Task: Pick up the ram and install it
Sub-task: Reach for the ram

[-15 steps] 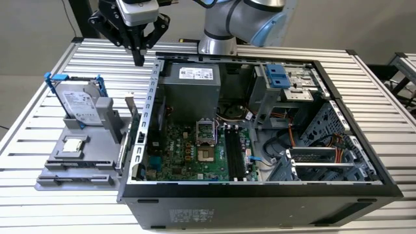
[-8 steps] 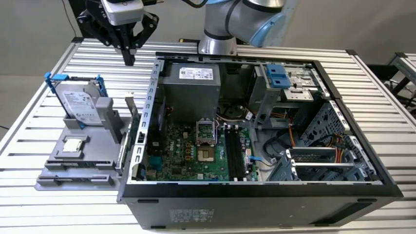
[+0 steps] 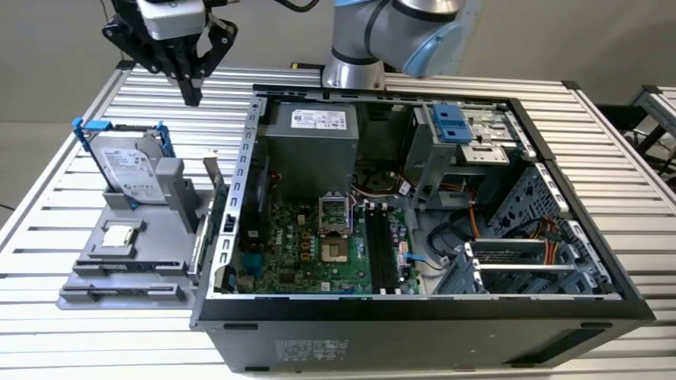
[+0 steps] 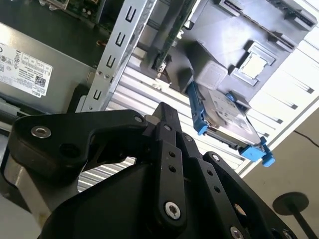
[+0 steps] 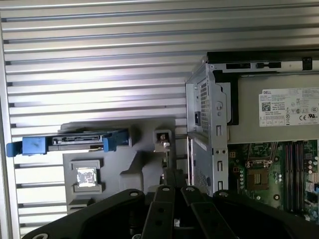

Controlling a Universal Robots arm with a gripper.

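We are seeing the gripper (image 3: 192,96) hanging above the slatted table (image 3: 148,104), outside the computer case (image 3: 423,340) and off its back corner on the exterior view's left. Its jaws are looking closed, or very nearly so, and they are gripping nothing.

As far as we are judging, the ram (image 4: 173,31) is the thin stick standing on edge in the grey holder (image 3: 116,289), in the long slots at its front end. In the second wrist view an expansion card is running just beside the case's perforated wall. The hard drive (image 3: 129,170) and the small square chip (image 3: 119,236) are sitting in the same holder, farther from the case.

Inside the case, the black slots (image 3: 382,252) on the motherboard are looking empty. So we are reckoning the task is at its very start. The ram is not yet picked up, and both the grasp and the seating in a slot are left to do.
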